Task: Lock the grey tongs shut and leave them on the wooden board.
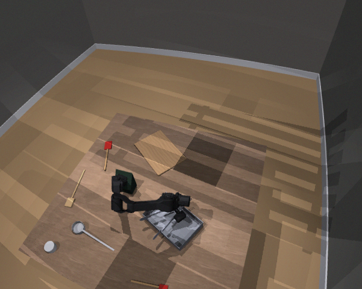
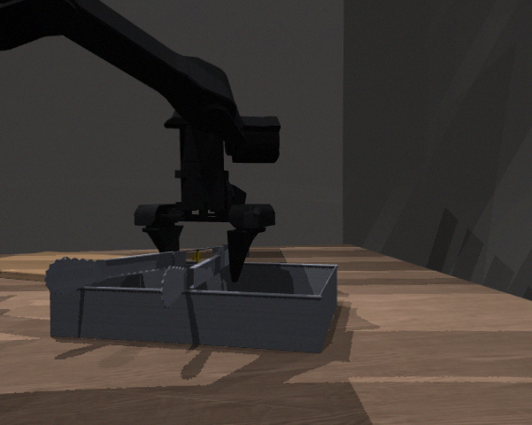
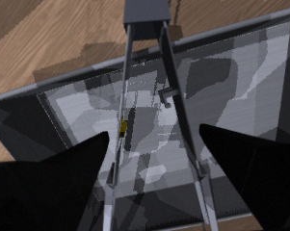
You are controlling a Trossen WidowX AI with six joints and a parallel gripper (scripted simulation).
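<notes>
The grey tongs (image 1: 165,229) (image 2: 173,285) (image 3: 146,13) lie open across the roasting tin (image 1: 191,227) (image 2: 257,320) (image 3: 212,79). Their two scalloped tips stick out over the tin wall nearest the exterior camera; the hinge end overhangs the opposite wall in the wrist view. A small yellow part (image 3: 122,125) shows at one arm. My gripper (image 2: 202,266) (image 3: 153,132) is open and empty, pointing down. In the wrist view both tong arms run between its fingertips. In the exterior view the right fingertip is about at rim height; the left is partly hidden by the tongs. The wooden board (image 1: 159,152) (image 2: 10,260) lies flat, holding nothing.
A dark green block (image 1: 130,182) stands by the arm's base. A ladle (image 1: 96,239), a white cup (image 1: 50,246), a wooden spatula (image 1: 78,183) and a red-headed one (image 1: 106,158) lie farther left. Another red-headed tool (image 1: 145,283) lies at the front edge.
</notes>
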